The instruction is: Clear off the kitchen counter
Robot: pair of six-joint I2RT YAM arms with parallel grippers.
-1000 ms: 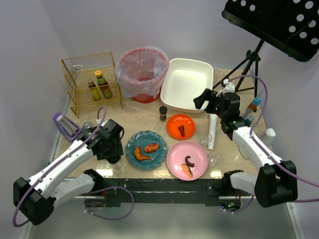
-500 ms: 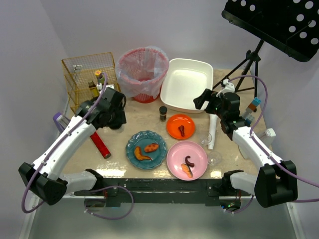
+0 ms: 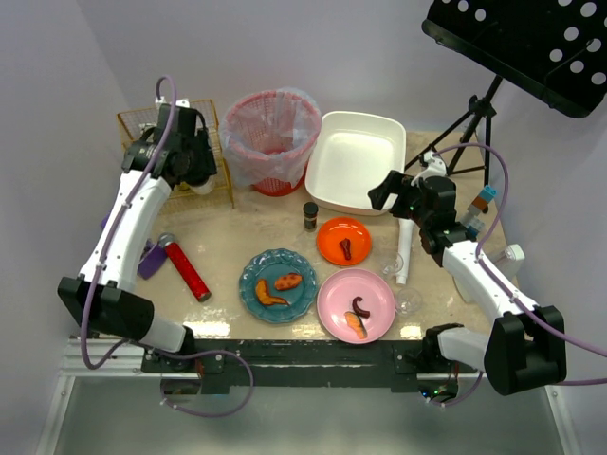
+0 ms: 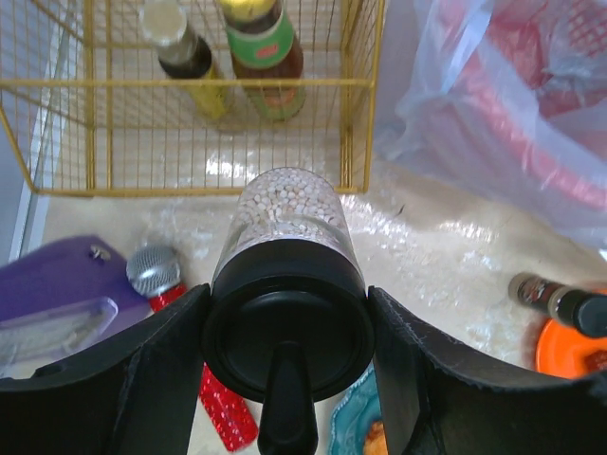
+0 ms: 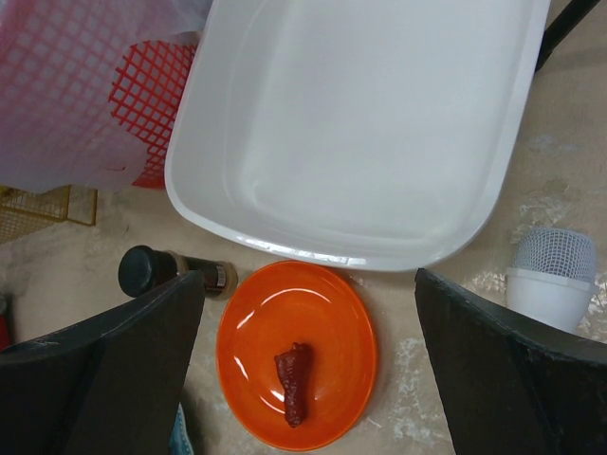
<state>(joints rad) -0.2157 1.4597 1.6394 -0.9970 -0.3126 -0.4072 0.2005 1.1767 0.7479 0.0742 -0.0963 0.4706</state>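
The beige marbled kitchen counter [image 3: 237, 227] holds plates, bottles and microphones. My left gripper [image 3: 194, 169] is shut on a clear shaker of white grains with a black lid [image 4: 289, 227], held above the counter in front of the yellow wire rack [image 3: 152, 128]. The black fingers [image 4: 161, 370] press both sides of the lid. My right gripper [image 3: 384, 194] is open and empty, hovering over the orange plate [image 5: 294, 322] with a dark red food piece [image 5: 294, 379], next to the white tub [image 5: 360, 123].
The rack holds two sauce bottles [image 4: 261, 47]. A lined red bin [image 3: 272, 137] stands beside it. On the counter are a dark spice bottle [image 3: 310, 215], red microphone [image 3: 185, 268], purple object [image 3: 150, 258], blue plate [image 3: 278, 284], pink plate [image 3: 356, 303], white microphone [image 3: 403, 251] and glasses [image 3: 408, 301].
My left arm has swung from the counter's front left to the back left by the rack, carrying the shaker. The red microphone now shows. The right arm has not moved.
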